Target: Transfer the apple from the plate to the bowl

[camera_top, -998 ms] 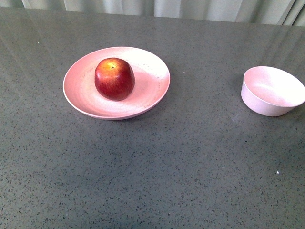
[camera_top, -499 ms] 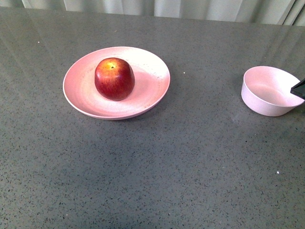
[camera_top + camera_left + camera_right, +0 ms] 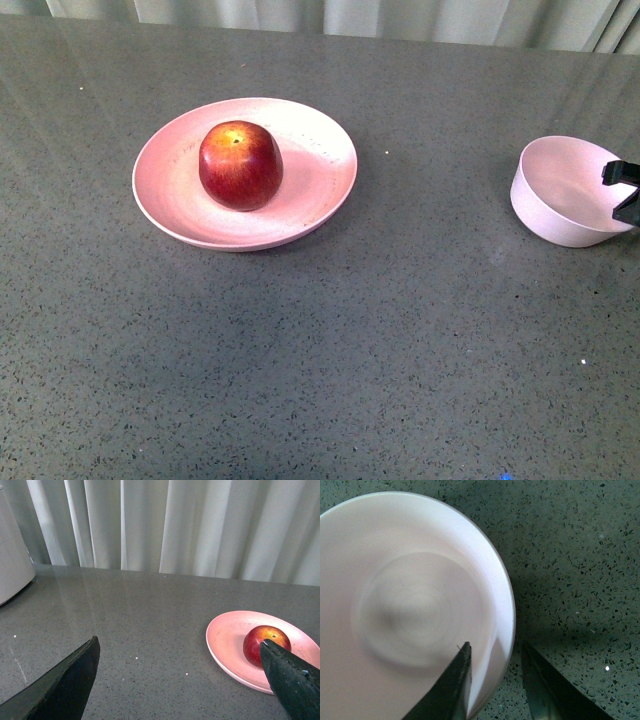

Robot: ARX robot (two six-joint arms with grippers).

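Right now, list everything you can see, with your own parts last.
apple: one, dark red with a yellow patch, on the plate
plate: one, salmon pink, left part of the table
bowl: one, pale pink, empty, right part of the table
table: one, speckled grey, beneath everything
curtain: one, whitish, behind the table
left hand: one, black, open wide, short of the plate
right hand: one, black, closing, fingers straddling the bowl's rim

Table (image 3: 400,330) between plate (image 3: 160,215) and bowl (image 3: 555,220): wide free lane. Apple (image 3: 240,165) alone on plate, open above and on all sides. Bowl mouth open; right gripper (image 3: 495,648) straddles right rim, one finger inside, blocking that edge.
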